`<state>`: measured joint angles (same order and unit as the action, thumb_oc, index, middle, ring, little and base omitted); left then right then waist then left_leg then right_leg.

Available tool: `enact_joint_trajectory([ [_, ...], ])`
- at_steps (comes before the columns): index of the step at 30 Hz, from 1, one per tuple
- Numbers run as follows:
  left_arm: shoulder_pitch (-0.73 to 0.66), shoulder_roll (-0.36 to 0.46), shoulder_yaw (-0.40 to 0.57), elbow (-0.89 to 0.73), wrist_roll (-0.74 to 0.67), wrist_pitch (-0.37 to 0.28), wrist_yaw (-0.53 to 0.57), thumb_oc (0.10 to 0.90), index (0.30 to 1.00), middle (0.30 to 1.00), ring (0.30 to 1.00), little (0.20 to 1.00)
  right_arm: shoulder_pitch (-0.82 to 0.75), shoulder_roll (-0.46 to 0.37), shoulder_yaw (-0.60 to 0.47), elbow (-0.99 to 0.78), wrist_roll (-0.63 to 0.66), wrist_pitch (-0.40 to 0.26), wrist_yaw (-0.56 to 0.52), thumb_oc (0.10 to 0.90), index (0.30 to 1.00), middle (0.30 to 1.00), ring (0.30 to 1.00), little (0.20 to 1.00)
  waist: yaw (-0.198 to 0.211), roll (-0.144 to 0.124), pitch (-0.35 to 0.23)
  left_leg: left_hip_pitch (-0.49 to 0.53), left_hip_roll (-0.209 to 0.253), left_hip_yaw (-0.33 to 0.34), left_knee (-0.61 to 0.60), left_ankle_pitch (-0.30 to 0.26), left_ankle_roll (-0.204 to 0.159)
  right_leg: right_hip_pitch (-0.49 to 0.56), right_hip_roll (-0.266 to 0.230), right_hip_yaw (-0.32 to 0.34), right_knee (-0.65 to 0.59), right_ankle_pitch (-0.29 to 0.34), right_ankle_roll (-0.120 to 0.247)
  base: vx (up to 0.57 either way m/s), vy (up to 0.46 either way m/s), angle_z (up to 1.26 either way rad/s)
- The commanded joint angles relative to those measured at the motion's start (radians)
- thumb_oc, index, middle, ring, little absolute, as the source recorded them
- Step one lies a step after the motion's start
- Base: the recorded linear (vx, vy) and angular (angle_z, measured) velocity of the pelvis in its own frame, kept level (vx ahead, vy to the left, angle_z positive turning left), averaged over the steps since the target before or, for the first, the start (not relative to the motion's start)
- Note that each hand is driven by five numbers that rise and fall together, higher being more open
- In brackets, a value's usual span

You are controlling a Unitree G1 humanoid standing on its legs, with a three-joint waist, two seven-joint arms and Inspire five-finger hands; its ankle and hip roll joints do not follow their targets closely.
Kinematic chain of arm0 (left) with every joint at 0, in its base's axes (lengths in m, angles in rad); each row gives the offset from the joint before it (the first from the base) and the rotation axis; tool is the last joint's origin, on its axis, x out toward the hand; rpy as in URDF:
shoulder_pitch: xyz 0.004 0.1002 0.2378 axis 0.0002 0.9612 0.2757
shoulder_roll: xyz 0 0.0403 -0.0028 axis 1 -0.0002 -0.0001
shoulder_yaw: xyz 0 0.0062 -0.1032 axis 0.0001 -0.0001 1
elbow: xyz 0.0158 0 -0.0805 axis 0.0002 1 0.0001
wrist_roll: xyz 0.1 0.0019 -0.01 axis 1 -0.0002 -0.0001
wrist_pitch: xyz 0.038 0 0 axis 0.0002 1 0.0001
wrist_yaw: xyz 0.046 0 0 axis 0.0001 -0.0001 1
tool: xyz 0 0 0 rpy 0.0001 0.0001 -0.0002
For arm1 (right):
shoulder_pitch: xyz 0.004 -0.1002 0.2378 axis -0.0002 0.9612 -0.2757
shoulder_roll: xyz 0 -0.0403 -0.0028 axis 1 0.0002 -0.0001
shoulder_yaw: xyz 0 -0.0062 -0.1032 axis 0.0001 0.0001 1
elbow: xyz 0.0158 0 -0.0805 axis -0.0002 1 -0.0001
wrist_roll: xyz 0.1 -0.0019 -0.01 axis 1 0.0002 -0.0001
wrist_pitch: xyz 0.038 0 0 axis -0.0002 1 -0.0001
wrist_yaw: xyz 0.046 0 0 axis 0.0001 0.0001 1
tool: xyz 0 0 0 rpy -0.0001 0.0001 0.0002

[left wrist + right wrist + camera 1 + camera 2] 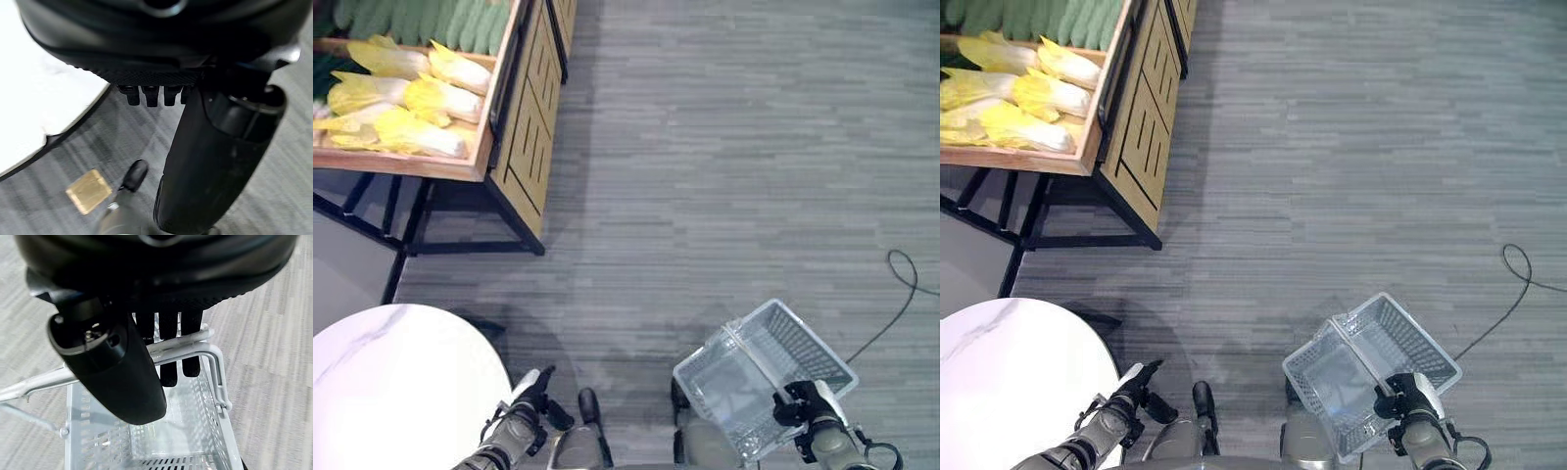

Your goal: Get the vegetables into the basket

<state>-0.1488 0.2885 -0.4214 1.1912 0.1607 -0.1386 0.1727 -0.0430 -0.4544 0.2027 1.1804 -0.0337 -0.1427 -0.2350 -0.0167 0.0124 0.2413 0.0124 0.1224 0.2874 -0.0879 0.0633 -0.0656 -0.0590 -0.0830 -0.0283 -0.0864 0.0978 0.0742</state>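
Note:
Pale yellow cabbages lie in a wooden crate at the far left, with green cucumbers in the bin behind them. An empty clear grey plastic basket hangs tilted above the floor at the lower right. My right hand is shut on the basket's handle, fingers curled over the bars. Beside the round table, low at the left, my left hand is relaxed and holds nothing. Both hands are far from the crate.
A white marble-look round table fills the lower left corner. The crate rests on a wooden display stand with black metal legs. Grey carpet stretches between the stand and the basket.

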Motion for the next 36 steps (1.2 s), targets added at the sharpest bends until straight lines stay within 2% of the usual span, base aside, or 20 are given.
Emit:
enact_joint_trajectory([
  [1,-0.041,0.007,-0.002,0.028,0.007,-0.027,0.010,0.900,1.000,1.000,1.000,1.000,0.016,-0.034,0.000,0.008,0.007,-0.025,-0.008,0.400,0.300,0.300,0.300,0.300,0.016,-0.036,-0.064,0.012,0.023,-0.042,0.001,0.018,-0.053,-0.002,-0.033,-0.029,0.044,0.010,0.080,0.09,-0.036,0.00],
  [5,-0.043,0.010,-0.002,0.017,0.000,-0.028,0.010,0.900,1.000,1.000,1.000,1.000,0.026,-0.032,0.000,0.007,0.009,-0.027,0.000,0.400,0.300,0.300,0.300,0.300,0.018,-0.033,-0.069,0.037,0.030,-0.042,0.001,0.017,-0.055,0.015,-0.026,-0.031,0.060,-0.011,0.073,0.06,-0.042,0.02],
  [13,-0.013,0.012,0.021,0.083,0.040,-0.001,-0.004,0.900,1.000,1.000,1.000,1.000,0.060,-0.070,-0.002,-0.116,-0.018,-0.034,0.013,0.400,0.300,0.300,0.300,0.300,0.017,-0.020,-0.055,0.055,0.075,-0.043,0.013,0.038,-0.072,-0.025,0.025,-0.023,0.205,-0.097,0.040,0.06,-0.115,-0.01],
  [15,0.000,0.024,0.046,0.096,0.051,0.007,0.001,0.900,1.000,1.000,1.000,1.000,0.092,-0.110,0.000,-0.235,-0.055,-0.048,0.018,0.400,0.300,0.300,0.300,0.300,0.023,-0.025,-0.041,0.014,0.097,-0.061,0.111,0.048,-0.083,-0.033,0.047,-0.029,0.233,-0.120,0.014,0.07,-0.238,-0.04],
  [20,0.008,0.015,0.045,0.099,0.063,0.010,-0.005,0.900,1.000,1.000,1.000,1.000,0.137,-0.145,-0.028,-0.329,-0.068,-0.055,0.019,0.400,0.300,0.300,0.300,0.300,0.020,-0.033,-0.019,-0.066,0.098,-0.101,0.254,0.073,-0.093,-0.008,0.043,-0.052,0.225,-0.130,-0.008,0.05,-0.142,0.27],
  [23,0.009,0.006,0.028,0.102,0.070,0.012,-0.006,0.900,1.000,1.000,1.000,1.000,0.128,-0.158,-0.026,-0.338,-0.071,-0.055,0.012,0.400,0.300,0.300,0.300,0.300,0.032,-0.035,-0.010,-0.124,0.054,-0.183,0.260,0.076,-0.081,0.008,0.034,-0.048,0.217,-0.135,-0.002,0.06,-0.039,0.25],
  [25,0.013,0.005,0.024,0.102,0.072,0.011,-0.005,0.900,1.000,1.000,1.000,1.000,0.121,-0.161,-0.022,-0.340,-0.072,-0.055,0.009,0.400,0.300,0.300,0.300,0.300,0.039,-0.035,-0.016,-0.150,0.044,-0.197,0.208,0.053,-0.066,0.016,0.028,-0.042,0.214,-0.144,0.002,0.12,0.024,0.16],
  [26,0.016,0.004,0.024,0.103,0.072,0.010,-0.003,0.900,1.000,1.000,1.000,1.000,0.120,-0.163,-0.019,-0.345,-0.077,-0.055,0.008,0.400,0.300,0.300,0.300,0.300,0.042,-0.035,-0.020,-0.163,0.047,-0.197,0.182,0.059,-0.063,0.021,0.026,-0.040,0.215,-0.151,0.005,0.21,0.095,0.13],
  [27,0.018,0.003,0.022,0.107,0.076,0.012,0.001,0.900,1.000,1.000,1.000,1.000,0.123,-0.165,-0.016,-0.355,-0.088,-0.055,0.003,0.400,0.300,0.300,0.300,0.300,0.048,-0.032,-0.024,-0.183,0.060,-0.184,0.143,0.090,-0.063,0.033,0.027,-0.039,0.222,-0.168,0.004,0.17,0.082,0.06],
  [29,0.019,0.003,0.020,0.103,0.079,0.012,0.001,0.900,1.000,1.000,1.000,1.000,0.124,-0.168,-0.013,-0.372,-0.096,-0.054,0.003,0.400,0.300,0.300,0.300,0.300,0.055,-0.034,-0.025,-0.194,0.060,-0.187,0.127,0.104,-0.063,0.042,0.027,-0.032,0.222,-0.176,0.007,0.19,0.109,0.04],
  [30,0.021,0.005,0.017,0.096,0.082,0.012,-0.001,0.900,1.000,1.000,1.000,1.000,0.125,-0.167,-0.010,-0.381,-0.101,-0.052,0.004,0.400,0.300,0.300,0.300,0.300,0.066,-0.036,-0.026,-0.204,0.046,-0.198,0.119,0.109,-0.061,0.063,0.023,-0.013,0.222,-0.188,0.011,0.25,0.171,-0.16],
  [33,0.034,0.008,0.025,0.105,0.089,0.013,-0.007,0.900,1.000,1.000,1.000,1.000,0.132,-0.144,-0.011,-0.362,-0.105,-0.045,0.012,0.400,0.300,0.300,0.300,0.300,0.067,-0.046,-0.051,-0.161,0.016,-0.162,0.091,0.082,-0.039,0.098,-0.007,0.014,0.210,-0.188,0.035,0.29,0.286,-0.73],
  [36,0.032,0.016,0.025,0.107,0.092,0.006,-0.002,0.900,1.000,1.000,1.000,1.000,0.108,-0.123,-0.008,-0.325,-0.107,-0.040,0.012,0.400,0.300,0.300,0.300,0.300,0.072,-0.066,-0.060,-0.135,-0.022,-0.109,0.089,0.045,-0.007,0.082,-0.057,0.053,0.203,-0.122,0.078,0.17,0.298,-0.56],
])
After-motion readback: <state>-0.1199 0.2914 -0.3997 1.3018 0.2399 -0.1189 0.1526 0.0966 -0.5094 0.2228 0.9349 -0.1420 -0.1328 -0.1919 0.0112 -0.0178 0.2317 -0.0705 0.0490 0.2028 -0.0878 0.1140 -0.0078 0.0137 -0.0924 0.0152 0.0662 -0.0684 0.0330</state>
